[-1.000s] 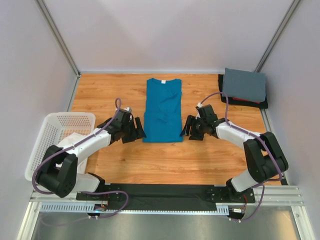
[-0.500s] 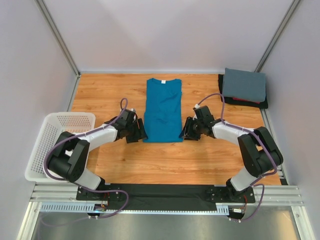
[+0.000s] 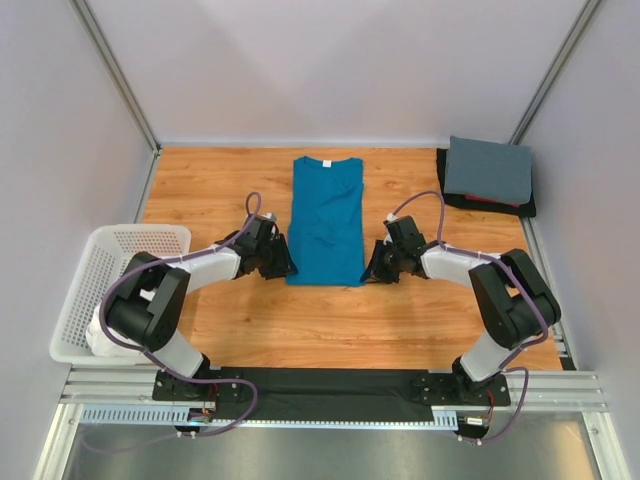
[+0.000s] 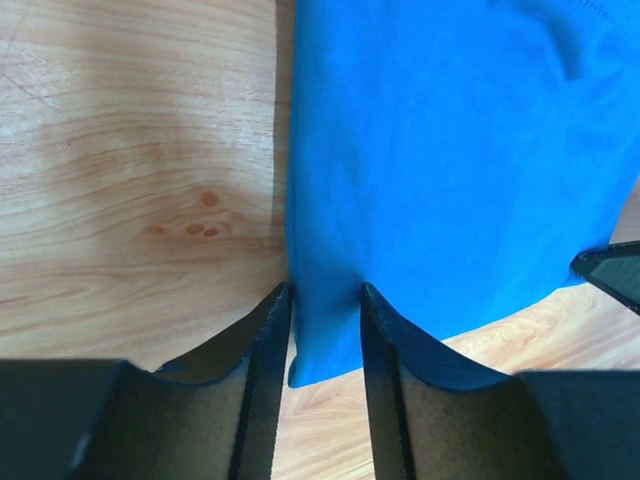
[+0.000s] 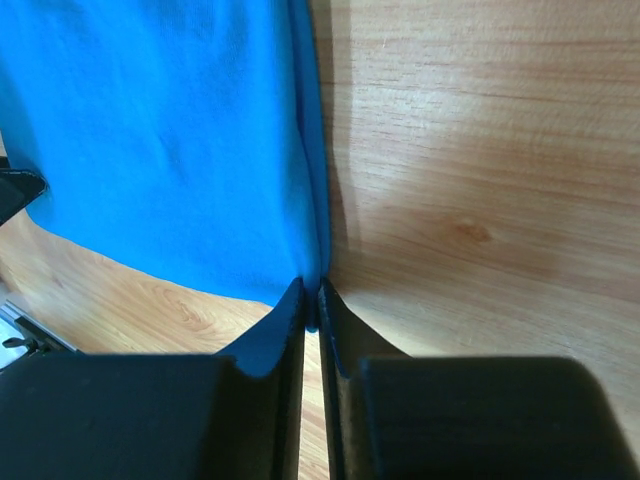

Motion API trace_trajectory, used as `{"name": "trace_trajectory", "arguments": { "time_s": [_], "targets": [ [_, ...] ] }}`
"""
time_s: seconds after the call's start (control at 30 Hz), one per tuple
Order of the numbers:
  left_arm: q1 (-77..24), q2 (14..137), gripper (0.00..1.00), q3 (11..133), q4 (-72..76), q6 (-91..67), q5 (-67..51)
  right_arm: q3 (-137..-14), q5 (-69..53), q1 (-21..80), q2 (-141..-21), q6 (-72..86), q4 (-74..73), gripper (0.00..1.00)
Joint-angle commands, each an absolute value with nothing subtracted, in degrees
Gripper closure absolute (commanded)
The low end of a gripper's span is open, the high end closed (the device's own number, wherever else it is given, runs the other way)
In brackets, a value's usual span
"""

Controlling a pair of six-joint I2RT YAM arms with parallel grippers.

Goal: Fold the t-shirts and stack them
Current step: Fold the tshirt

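Observation:
A teal-blue t-shirt (image 3: 326,220) lies folded into a long strip in the middle of the table, collar at the far end. My left gripper (image 3: 283,264) is at its near left corner. In the left wrist view the t-shirt's (image 4: 450,150) corner sits between the fingers (image 4: 268,335), which stand partly open (image 4: 323,300). My right gripper (image 3: 372,269) is at the near right corner. In the right wrist view it is shut (image 5: 311,295) on the t-shirt's (image 5: 170,140) edge, a thin fold pinched between the pads.
A stack of folded t-shirts (image 3: 487,170), slate-grey on top of dark and red ones, lies at the back right corner. A white mesh basket (image 3: 130,245) stands at the left edge, with pale cloth (image 3: 98,332) in it. Grey walls close in the table.
Both grippers have slid inward to the teal t-shirt's near corners and narrowed. The right one has closed on the edge; the left one has come about halfway in.

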State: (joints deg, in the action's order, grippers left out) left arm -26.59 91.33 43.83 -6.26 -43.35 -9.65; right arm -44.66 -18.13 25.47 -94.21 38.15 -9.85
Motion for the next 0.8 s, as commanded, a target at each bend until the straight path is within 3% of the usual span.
{"name": "trace_trajectory", "arguments": {
  "time_s": [0.0,0.03,0.07,0.13,0.17,0.5,0.77],
  "targets": [
    [-27.0,93.2,0.59,43.4,-6.6,-42.5,-8.6,-43.6,-16.0,25.8,-95.5,37.2,-9.3,0.92],
    [-27.1,93.3,0.64,43.3,-6.5,-41.8,-8.5,-43.7,-16.0,25.8,-95.9,37.2,-9.3,0.96],
    [-27.2,93.4,0.75,43.2,-6.4,-41.6,-8.2,-43.9,-16.0,25.8,-96.1,37.0,-9.5,0.99],
    [-27.7,94.0,0.95,43.4,-7.0,-40.9,-7.4,-44.1,-16.2,25.8,-96.7,36.8,-9.9,1.00],
    [-27.9,94.2,1.00,43.5,-7.7,-40.4,-6.6,-44.2,-16.7,25.8,-96.8,36.7,-10.2,1.00],
    [-33.8,86.8,1.00,40.0,-18.2,-43.8,-2.7,-38.9,-19.4,26.1,-87.5,35.2,-19.2,1.00],
    [-44.4,71.5,1.00,36.9,-31.5,-54.7,-0.1,-36.1,-21.0,29.0,-73.8,35.3,-36.9,0.99]
  ]
}}
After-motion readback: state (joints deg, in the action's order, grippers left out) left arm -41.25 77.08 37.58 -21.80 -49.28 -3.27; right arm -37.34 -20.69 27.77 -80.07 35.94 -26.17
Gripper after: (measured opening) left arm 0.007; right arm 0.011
